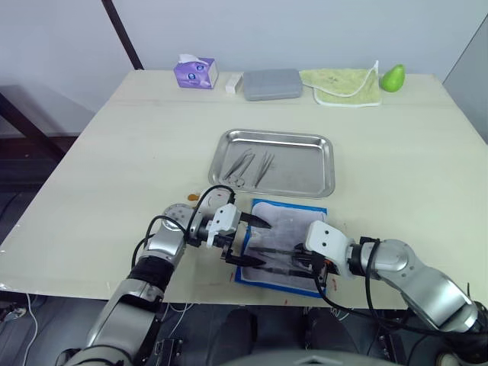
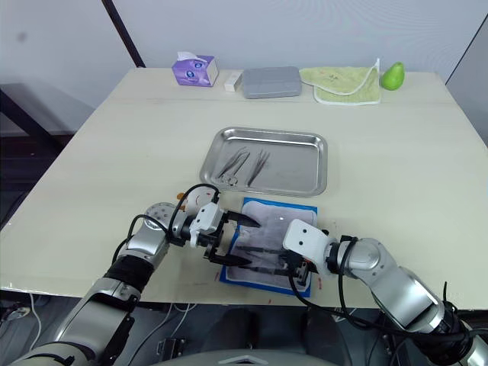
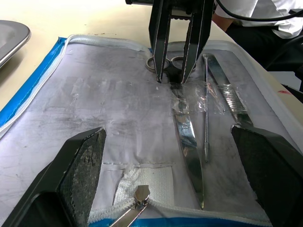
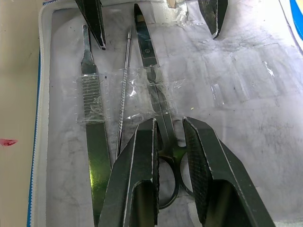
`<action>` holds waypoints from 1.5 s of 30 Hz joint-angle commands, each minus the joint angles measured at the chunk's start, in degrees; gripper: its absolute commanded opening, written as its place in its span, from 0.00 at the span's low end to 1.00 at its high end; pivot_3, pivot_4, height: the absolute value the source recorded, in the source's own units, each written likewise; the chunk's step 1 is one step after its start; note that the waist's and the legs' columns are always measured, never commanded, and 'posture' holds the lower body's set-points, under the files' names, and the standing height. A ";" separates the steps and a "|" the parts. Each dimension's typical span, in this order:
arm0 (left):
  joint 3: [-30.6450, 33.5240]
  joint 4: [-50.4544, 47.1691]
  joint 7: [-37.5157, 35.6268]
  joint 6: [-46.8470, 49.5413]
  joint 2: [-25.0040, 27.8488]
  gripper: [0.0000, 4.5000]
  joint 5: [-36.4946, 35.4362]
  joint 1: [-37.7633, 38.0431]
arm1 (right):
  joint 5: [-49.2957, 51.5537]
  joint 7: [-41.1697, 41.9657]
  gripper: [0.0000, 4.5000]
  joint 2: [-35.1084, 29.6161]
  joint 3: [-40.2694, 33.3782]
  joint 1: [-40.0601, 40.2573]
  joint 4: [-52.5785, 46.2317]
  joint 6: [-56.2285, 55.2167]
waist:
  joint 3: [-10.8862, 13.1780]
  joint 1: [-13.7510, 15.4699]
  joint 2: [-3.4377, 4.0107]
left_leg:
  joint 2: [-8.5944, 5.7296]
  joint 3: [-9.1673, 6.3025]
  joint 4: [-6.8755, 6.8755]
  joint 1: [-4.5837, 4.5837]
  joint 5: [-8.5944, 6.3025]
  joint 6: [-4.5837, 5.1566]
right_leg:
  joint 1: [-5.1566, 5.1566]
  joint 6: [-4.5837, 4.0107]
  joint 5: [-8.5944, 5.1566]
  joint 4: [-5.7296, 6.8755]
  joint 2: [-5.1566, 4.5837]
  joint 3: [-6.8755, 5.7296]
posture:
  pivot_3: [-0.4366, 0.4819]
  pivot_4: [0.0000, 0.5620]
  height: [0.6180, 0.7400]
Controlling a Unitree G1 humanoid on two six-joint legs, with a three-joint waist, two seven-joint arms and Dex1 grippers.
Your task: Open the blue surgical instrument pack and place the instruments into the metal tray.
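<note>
The blue surgical instrument pack [image 1: 290, 204] lies open near the table's front edge, its whitish inner sheet [image 3: 94, 104] facing up. Taped to the sheet are scissors [image 3: 185, 135], a thin probe [image 3: 206, 118] and a flat ridged handle [image 4: 91, 94]. My right gripper [image 4: 169, 122] is partly open over the scissors' shanks just above the rings. My left gripper [image 3: 168, 137] hovers wide open over the pack's left end, its fingers [image 3: 80, 175] straddling the scissors' tips. Farther back, the metal tray [image 1: 329, 164] holds three instruments [image 1: 245, 166].
Along the back edge stand a purple tissue box [image 1: 196, 72], a small white block [image 1: 233, 82], a matte grey case [image 1: 272, 84], a yellow-green towel [image 1: 343, 84] and a green pear [image 1: 393, 78]. A small red mark [image 4: 9, 141] is on the table beside the pack.
</note>
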 commanded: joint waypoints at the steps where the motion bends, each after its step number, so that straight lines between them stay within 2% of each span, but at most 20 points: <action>1: -1.02 0.11 -0.74 0.74 0.24 1.00 1.56 1.65 | 1.11 0.12 0.20 -0.15 0.41 0.19 0.18 4.01 | 0.00 0.00 0.00 | 0.00 -0.01 0.00 0.00 0.00 0.00 | 0.00 0.00 0.00 0.00 0.00 0.00 | 0.48 0.27 1.00; 16: -0.78 -2.16 -0.31 2.13 0.28 1.00 1.48 2.43 | 2.02 -0.94 0.20 -0.69 0.40 2.05 -0.23 3.99 | 0.02 0.00 -0.05 | 0.00 -0.03 -0.02 -0.01 0.00 0.00 | 0.00 0.01 0.00 -0.04 -0.02 0.00 | 0.48 0.27 1.00; 19: -0.76 -1.88 -0.25 2.34 0.18 1.00 1.63 2.05 | 2.08 -1.25 0.04 0.25 0.39 1.55 1.50 3.29 | 0.01 0.00 -0.08 | 0.00 -0.03 -0.02 -0.01 0.00 0.00 | 0.00 0.01 -0.01 -0.04 -0.02 0.00 | 0.48 0.27 1.00; 20: -0.76 -1.75 -0.25 2.36 0.15 1.00 1.67 1.94 | 2.14 -1.16 0.02 0.29 0.43 1.38 1.75 3.30 | 0.01 -0.02 -0.11 | 0.00 -0.03 -0.02 0.00 0.00 0.00 | 0.00 0.01 -0.01 -0.04 -0.02 0.00 | 0.48 0.27 1.00; 34: -0.54 -0.87 -0.05 1.66 -0.06 1.00 1.88 1.83 | 2.65 -0.18 0.02 -0.83 -1.30 -1.50 -0.09 4.40 | 0.00 -0.03 -0.14 | 0.01 -0.05 -0.02 0.00 0.00 0.00 | 0.00 0.01 -0.01 -0.03 -0.01 -0.01 | 0.48 0.27 1.00; 45: -0.78 -1.36 0.31 1.75 -0.04 1.00 2.12 1.98 | 7.12 2.50 0.02 -2.81 -1.16 -12.10 -4.43 13.38 | 0.10 0.02 -0.13 | 0.00 -0.26 -0.03 -0.03 0.00 0.00 | -0.03 0.01 0.00 -0.03 -0.03 -0.03 | 0.48 0.27 1.00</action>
